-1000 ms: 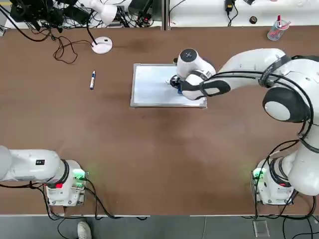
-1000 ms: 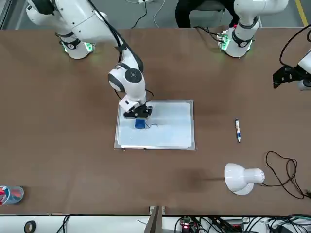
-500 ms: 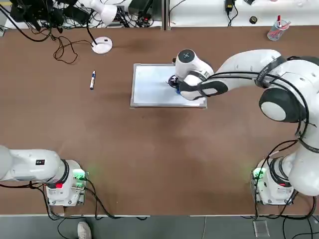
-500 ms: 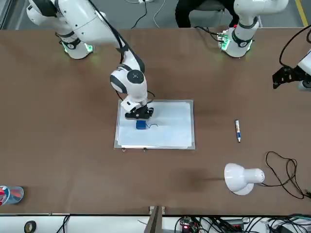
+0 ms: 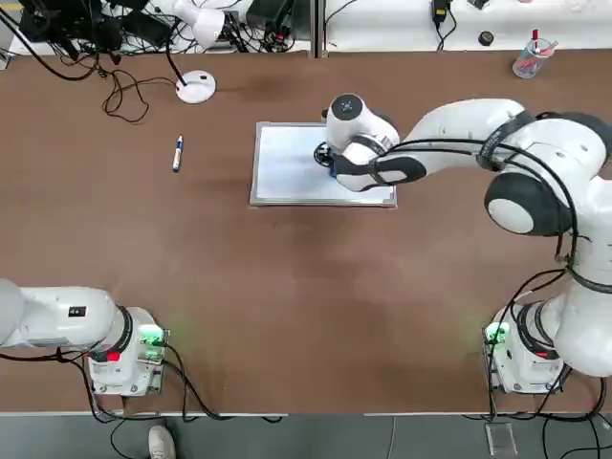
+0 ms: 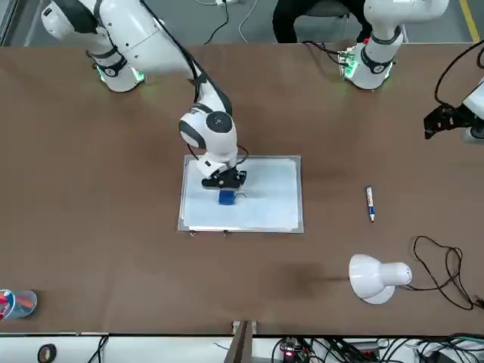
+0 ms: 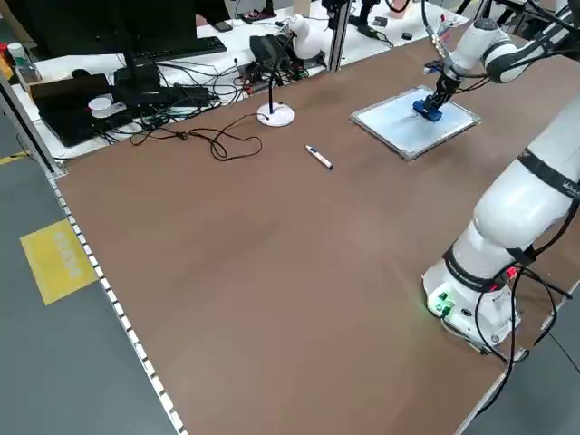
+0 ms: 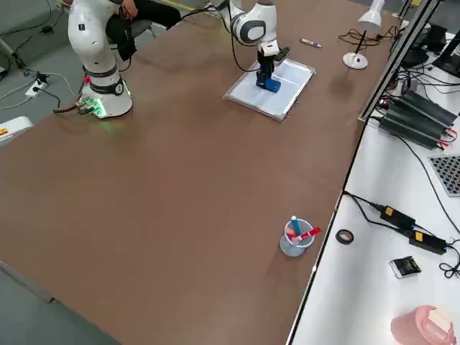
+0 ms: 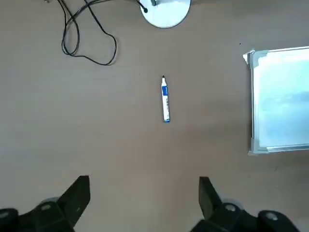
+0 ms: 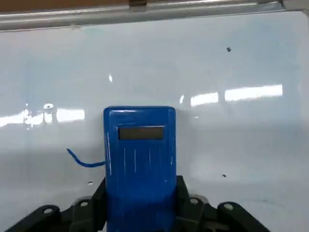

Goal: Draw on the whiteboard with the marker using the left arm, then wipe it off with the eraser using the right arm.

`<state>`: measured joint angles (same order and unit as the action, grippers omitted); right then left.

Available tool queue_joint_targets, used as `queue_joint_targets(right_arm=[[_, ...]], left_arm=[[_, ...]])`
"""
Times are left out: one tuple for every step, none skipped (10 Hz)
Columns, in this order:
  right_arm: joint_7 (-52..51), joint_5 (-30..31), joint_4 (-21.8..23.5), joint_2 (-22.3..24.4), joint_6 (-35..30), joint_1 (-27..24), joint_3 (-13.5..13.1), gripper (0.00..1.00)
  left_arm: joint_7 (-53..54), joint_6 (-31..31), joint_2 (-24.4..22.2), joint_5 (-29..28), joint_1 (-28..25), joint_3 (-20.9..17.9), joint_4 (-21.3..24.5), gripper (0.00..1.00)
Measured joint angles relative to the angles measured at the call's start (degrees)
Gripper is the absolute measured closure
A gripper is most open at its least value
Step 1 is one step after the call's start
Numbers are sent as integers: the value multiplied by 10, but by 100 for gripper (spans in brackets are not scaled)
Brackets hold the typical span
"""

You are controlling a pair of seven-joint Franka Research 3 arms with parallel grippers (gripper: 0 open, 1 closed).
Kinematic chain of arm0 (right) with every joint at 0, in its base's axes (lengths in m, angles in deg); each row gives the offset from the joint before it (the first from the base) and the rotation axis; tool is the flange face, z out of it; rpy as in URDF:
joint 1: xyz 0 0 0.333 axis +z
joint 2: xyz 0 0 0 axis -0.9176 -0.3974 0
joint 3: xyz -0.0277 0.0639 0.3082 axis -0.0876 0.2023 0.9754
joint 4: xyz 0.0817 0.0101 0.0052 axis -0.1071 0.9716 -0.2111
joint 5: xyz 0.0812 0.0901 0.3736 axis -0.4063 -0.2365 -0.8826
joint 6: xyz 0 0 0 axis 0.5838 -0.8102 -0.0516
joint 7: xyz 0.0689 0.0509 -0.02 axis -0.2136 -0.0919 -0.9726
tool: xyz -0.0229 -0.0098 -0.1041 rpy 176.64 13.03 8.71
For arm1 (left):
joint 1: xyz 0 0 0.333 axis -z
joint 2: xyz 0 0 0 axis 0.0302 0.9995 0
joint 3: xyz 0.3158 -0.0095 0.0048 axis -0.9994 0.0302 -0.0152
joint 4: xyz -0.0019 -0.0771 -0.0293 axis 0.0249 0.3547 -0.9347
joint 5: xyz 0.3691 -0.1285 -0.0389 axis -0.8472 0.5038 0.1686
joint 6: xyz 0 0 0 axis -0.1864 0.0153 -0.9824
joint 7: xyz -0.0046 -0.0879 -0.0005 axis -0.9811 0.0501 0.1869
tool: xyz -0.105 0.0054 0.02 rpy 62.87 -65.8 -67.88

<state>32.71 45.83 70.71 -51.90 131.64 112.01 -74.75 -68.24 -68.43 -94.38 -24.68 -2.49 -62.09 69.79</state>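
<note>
Eraser (image 10: 140, 169) at the whiteboard (image 6: 272, 200), clasped in the right gripper (image 10: 140, 203); in the front view, roughly 10 o'clock of the board's centre. Judged step: wiping. A blue stroke (image 10: 84, 163) remains beside the eraser; next move calls for a level pass over it, likely with light pressure. Eraser: blocky, rounded corners, smooth blue shell. Board: glossy white sheet, thin metallic frame. Marker (image 9: 165, 99): slim white cylinder with blue bands, on the matt brown tabletop (image 9: 120, 145), at the board's 9 o'clock, top view. Left gripper (image 9: 145, 200) parked above the tabletop, spread, holding nothing.
</note>
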Motion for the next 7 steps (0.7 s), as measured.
queue_joint_targets(right_arm=[[6,2,-8,-5,-1,5,-1,44],[11,4,-17,-11,-3,12,-2,44],[19,5,-28,-17,-4,19,-3,44],[26,6,-37,-23,-6,25,-4,44],[32,7,-48,-30,-8,32,-5,44],[40,7,-58,-36,-10,39,-6,44],[47,7,-67,-41,-11,46,-8,44]], left_arm=[[0,0,1,0,0,0,0,0],[0,0,1,0,0,0,0,0],[0,-1,1,0,0,-1,0,0],[0,-1,1,0,0,-1,0,0],[0,-1,1,0,0,-2,0,0],[0,-1,1,0,0,-3,0,0],[0,-1,1,0,-1,-3,0,0]])
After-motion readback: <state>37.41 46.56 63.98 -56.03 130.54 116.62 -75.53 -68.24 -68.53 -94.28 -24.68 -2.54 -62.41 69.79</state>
